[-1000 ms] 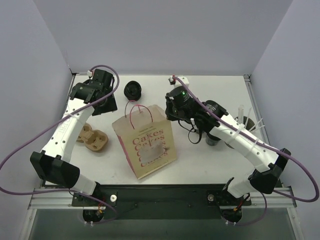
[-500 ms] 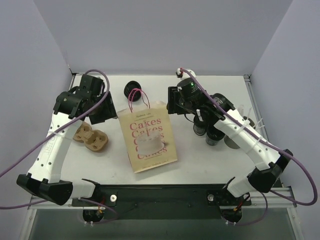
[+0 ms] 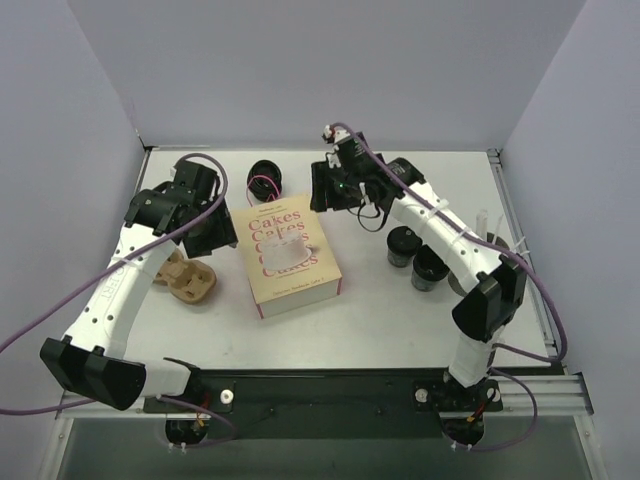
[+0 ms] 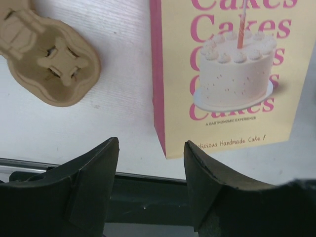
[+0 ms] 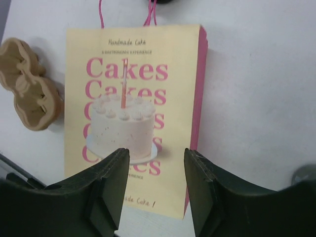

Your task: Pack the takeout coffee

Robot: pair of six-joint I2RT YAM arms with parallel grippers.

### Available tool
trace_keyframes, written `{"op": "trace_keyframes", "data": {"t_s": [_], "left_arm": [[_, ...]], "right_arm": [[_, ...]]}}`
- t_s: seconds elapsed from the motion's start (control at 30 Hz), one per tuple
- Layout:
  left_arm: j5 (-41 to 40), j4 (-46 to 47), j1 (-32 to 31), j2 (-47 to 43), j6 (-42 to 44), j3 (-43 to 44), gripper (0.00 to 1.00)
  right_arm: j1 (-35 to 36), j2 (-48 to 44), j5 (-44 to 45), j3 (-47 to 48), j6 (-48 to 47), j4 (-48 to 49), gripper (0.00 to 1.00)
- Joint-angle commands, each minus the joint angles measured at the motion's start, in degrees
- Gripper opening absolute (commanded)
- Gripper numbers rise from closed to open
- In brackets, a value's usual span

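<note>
Two small black lidded coffee cups [image 3: 401, 246] [image 3: 430, 268] stand side by side right of centre. The yellow and pink "Cakes" paper bag [image 3: 288, 255] lies flat on the table, handles toward the back. It also shows in the left wrist view [image 4: 222, 74] and the right wrist view [image 5: 133, 98]. My left gripper [image 3: 216, 228] hovers open and empty by the bag's left edge; its jaws [image 4: 150, 153] stand apart. My right gripper [image 3: 324, 190] hovers open and empty over the bag's back right corner; its jaws [image 5: 155, 158] stand apart.
A brown cardboard cup carrier [image 3: 186, 278] lies left of the bag, also in the left wrist view [image 4: 47, 59] and right wrist view [image 5: 29, 91]. A short ribbed black stack [image 3: 265, 180] sits at the back. A grey cup with white sticks [image 3: 492, 245] stands at the right.
The bag went from standing tilted to lying flat. My right gripper moved back and left over its top end. My left gripper stayed by its left side.
</note>
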Motion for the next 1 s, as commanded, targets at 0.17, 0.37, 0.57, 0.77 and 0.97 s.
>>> {"op": "trace_keyframes", "data": {"t_s": [0.17,0.37,0.57,0.77,0.97], "left_arm": [[-5.9,2.2,1.5,-1.4,-1.5,1.4,0.65],[-3.0,1.5,1.5,-3.6,-2.0,-0.7,0.64],[-1.0,1.2,1.6,-3.3,-1.6,-1.6,0.65],[-1.4,0.8,1.6,-2.2,-1.3,-1.5,0.65],[-1.8,0.4,1.6,-1.0,-1.1,-0.4,0.65]], "right_arm": [[-7.6,17.0,-10.0,15.2,-4.4,3.7,0.50],[-9.2,23.7,-8.9,18.3,-3.9,7.2,0.48],[-9.7,27.3,-14.6,17.4,-0.7,15.2,0.45],[-9.8,28.8,-13.8,15.8,-0.2,18.2,0.43],[-10.4,31.1,-14.6,17.3,0.3,19.4,0.38]]}}
